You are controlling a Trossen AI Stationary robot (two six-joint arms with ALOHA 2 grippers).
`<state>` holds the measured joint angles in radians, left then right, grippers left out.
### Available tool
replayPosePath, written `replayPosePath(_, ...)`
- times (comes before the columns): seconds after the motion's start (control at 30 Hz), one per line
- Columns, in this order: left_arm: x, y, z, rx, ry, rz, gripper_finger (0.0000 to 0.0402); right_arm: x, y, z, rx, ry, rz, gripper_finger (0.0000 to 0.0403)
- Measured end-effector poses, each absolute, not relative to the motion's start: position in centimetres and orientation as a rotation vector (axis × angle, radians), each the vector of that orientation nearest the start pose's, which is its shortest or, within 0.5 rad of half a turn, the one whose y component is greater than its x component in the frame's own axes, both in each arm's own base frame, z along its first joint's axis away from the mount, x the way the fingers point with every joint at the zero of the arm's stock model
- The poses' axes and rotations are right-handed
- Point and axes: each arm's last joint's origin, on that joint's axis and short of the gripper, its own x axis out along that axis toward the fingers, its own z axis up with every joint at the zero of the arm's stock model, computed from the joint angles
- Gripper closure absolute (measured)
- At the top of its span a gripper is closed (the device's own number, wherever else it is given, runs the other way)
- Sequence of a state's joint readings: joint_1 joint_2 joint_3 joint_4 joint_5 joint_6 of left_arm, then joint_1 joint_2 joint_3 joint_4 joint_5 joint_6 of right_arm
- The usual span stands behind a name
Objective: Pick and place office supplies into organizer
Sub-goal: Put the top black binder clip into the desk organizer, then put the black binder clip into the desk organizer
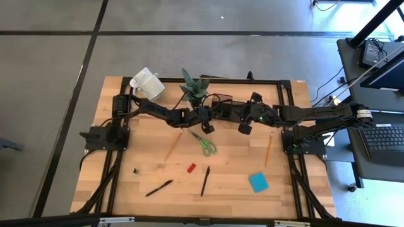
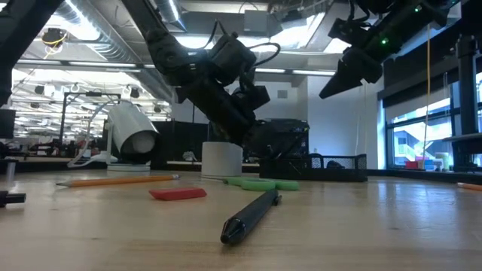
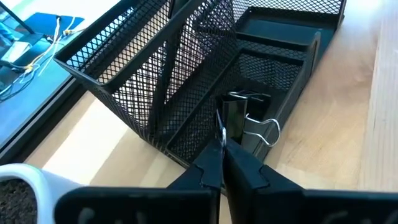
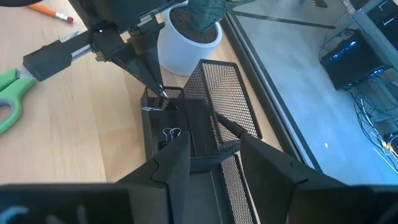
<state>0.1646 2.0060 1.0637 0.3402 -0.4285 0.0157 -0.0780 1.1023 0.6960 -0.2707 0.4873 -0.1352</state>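
The left claw hangs over the organizer at the middle of the counter's far edge. Its fingers are pressed together on the wire handle of a black binder clip, and the clip sits just above a low front compartment of the mesh organizer. The right wrist view shows the same grip from the other side, the left claw holding the clip at the compartment nearest the white plant pot. A second clip already lies in the organizer, one compartment along.

The right claw hovers just beside the organizer, towards the right edge, with its fingers apart and nothing between them.

The other supplies lie loose on the counter. Green scissors lie near the middle, just in front of the left claw. An orange pencil lies to their left and a yellow pencil lies towards the right edge. A red block and a black pen sit nearer the front edge, with another pen to the left. A small dark clip lies towards the left edge. A blue pad rests near the front right corner. A white desk lamp stands at the far left corner, and the plant stands just left of the organizer.
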Motion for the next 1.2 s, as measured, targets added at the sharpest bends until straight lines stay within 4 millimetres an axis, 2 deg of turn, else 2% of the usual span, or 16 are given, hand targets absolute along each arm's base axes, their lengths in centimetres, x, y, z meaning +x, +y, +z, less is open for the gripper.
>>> replayPosePath(0.43, 39.4, 7.5, 13.0, 0.101, 0.609, 0.583, 0.0357, 22.0, -3.1, 23.8, -0.268, 0.719, -0.496, 0.0258)
replayPosePath(0.63, 38.7, 5.7, 16.3, 0.202, 0.623, 0.514, 0.0333, 22.0, -3.1, 23.8, -0.269, 0.726, -0.496, 0.0258)
replayPosePath(0.8, 36.2, 2.6, 19.6, 0.272, 0.751, 0.394, 0.0303, 21.8, -3.1, 23.6, -0.274, 0.75, -0.493, 0.0258)
replayPosePath(0.87, 34.8, 1.3, 20.8, 0.185, 0.794, 0.37, 0.0293, 21.7, -3.1, 23.5, -0.277, 0.768, -0.49, 0.0258)
replayPosePath(1.0, 31.5, -1.7, 22.9, -0.095, 0.874, 0.378, 0.0282, 21.6, -3.1, 23.4, -0.28, 0.776, -0.488, 0.0258)
replayPosePath(1.2, 27.7, -6.9, 22.7, -0.537, 1.123, 0.396, 0.029, 21.6, -3.1, 23.4, -0.286, 0.778, -0.485, 0.0258)
